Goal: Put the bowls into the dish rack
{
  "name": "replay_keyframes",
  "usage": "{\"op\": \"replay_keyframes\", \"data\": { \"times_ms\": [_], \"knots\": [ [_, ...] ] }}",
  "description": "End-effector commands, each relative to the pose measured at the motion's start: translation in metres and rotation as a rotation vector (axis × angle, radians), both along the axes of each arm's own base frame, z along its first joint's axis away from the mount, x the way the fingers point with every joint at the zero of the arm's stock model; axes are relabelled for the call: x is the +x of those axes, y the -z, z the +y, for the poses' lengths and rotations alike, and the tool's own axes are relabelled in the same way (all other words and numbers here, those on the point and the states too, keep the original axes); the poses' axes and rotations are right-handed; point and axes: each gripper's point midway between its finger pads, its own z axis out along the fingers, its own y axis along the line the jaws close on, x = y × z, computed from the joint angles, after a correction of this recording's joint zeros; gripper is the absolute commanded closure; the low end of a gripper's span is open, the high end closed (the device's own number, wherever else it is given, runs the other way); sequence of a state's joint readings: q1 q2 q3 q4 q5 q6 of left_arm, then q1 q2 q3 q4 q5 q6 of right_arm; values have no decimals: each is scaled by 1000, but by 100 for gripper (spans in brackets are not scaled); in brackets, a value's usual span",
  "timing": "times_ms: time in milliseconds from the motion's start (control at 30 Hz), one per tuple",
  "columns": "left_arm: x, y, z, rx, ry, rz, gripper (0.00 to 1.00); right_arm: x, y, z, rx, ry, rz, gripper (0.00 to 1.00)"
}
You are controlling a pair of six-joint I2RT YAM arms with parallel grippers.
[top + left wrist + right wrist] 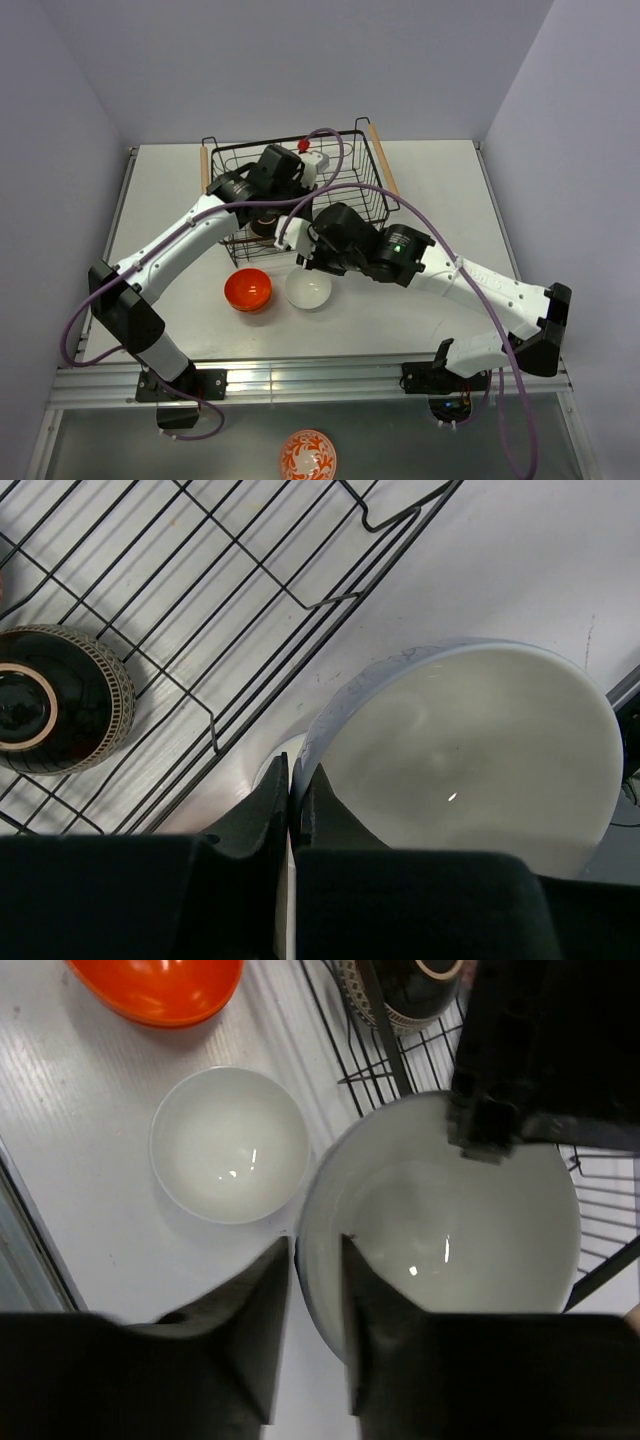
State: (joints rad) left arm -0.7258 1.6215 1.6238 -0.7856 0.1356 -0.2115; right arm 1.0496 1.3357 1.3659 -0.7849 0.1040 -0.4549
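A white bowl (470,750) (450,1230) hangs between both grippers at the near edge of the dish rack (350,180). My left gripper (297,770) is shut on its rim, one finger inside and one outside. My right gripper (315,1245) straddles the opposite rim with its jaws loosened, and a small gap shows beside the outer finger. Upside down inside the rack (200,580) lies a dark patterned bowl (60,700). On the table in front of the rack stand another white bowl (308,289) (230,1145) and stacked orange bowls (247,289) (160,990).
Wooden rod handles (382,158) cap the rack's short ends. An orange-and-white patterned bowl (308,455) sits below the table's front rail. The left arm's cable (330,140) loops over the rack. Walls close in behind and at both sides.
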Motion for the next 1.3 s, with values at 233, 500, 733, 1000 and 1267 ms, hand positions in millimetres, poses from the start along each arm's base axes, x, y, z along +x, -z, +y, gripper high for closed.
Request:
{"op": "replay_keyframes", "data": {
  "times_ms": [233, 500, 733, 1000, 1267],
  "knots": [
    [41, -45, 18, -139, -106, -22, 100, -2, -64, -16, 216, 17, -118, 46],
    [87, -80, 53, -70, -309, -280, 100, 10, -97, -40, 394, 78, -63, 43],
    [94, -127, 81, -110, -336, -626, 100, 38, -93, -58, 515, 188, 272, 38],
    [75, -151, 70, -226, -204, -812, 100, 44, -117, -45, 670, 105, 411, 8],
    [40, -168, 53, -352, -25, -876, 100, 39, -145, -29, 733, 1, 474, 6]
  ]
}}
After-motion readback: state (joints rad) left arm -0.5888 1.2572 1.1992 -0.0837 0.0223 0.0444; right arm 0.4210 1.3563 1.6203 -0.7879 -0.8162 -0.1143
